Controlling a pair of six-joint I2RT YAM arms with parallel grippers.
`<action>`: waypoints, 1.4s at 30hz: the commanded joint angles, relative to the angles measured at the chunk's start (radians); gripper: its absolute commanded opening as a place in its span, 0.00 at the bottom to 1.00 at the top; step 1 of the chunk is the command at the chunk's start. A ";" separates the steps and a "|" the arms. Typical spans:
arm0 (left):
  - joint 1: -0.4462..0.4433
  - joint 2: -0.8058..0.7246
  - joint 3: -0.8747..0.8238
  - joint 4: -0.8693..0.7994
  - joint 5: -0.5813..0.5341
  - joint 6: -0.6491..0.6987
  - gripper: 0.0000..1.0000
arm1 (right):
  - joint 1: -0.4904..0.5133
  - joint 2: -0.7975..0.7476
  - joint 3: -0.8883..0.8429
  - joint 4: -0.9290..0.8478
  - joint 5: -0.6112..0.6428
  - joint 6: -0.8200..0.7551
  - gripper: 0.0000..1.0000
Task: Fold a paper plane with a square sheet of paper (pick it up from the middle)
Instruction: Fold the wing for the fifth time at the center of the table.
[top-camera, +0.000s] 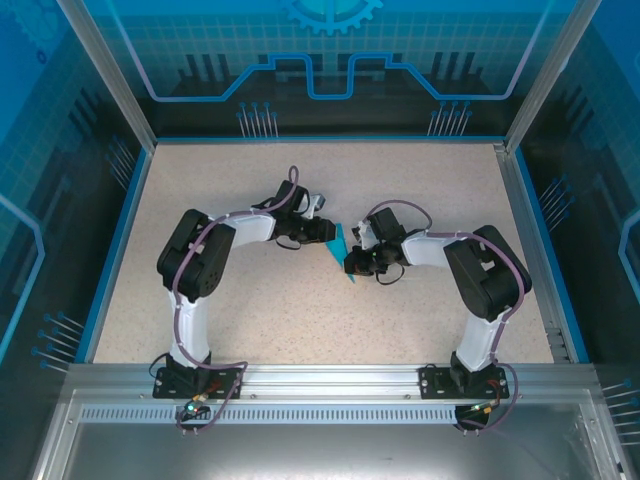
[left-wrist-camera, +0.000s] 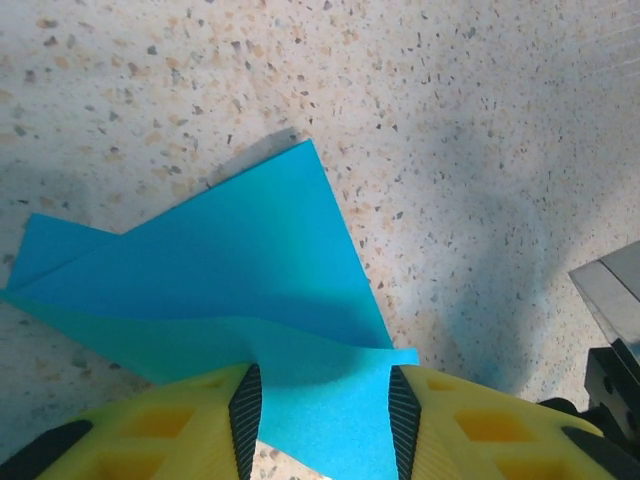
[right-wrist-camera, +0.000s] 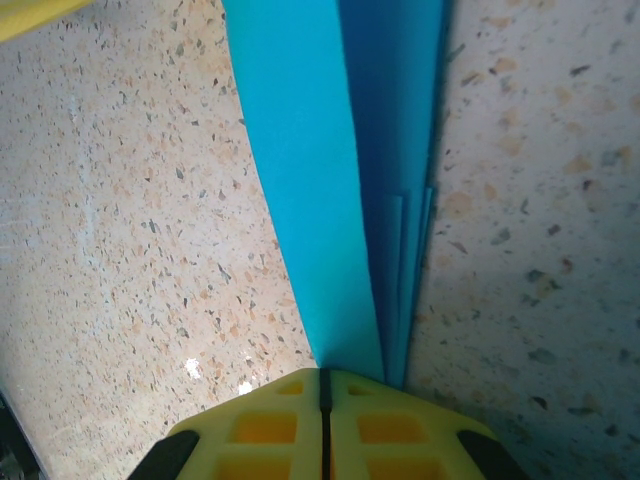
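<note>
The paper plane is a cyan-blue sheet folded into a narrow pointed shape, lying on the table's middle between both grippers. In the left wrist view the paper plane spreads as layered flaps with a raised fold. My left gripper stands open, and one flap runs between its yellow fingers. In the top view my left gripper sits at the paper's far-left side. My right gripper is shut, its tips at the near end of the paper plane, whose stacked edges run away from it. I cannot tell whether paper is pinched there.
The speckled beige table is bounded by blue edging and transparent walls. A metal rail carries both arm bases at the near edge. The right arm's dark body shows at the right of the left wrist view.
</note>
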 joint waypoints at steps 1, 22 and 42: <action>0.011 0.023 0.036 -0.020 -0.029 0.022 0.42 | 0.001 0.078 -0.035 -0.110 0.071 -0.013 0.07; 0.031 0.101 0.159 -0.226 -0.220 -0.031 0.42 | -0.016 0.044 -0.099 -0.149 0.079 -0.032 0.07; 0.020 -0.052 0.191 -0.201 -0.089 -0.044 0.43 | -0.022 0.045 -0.112 -0.136 0.060 -0.005 0.07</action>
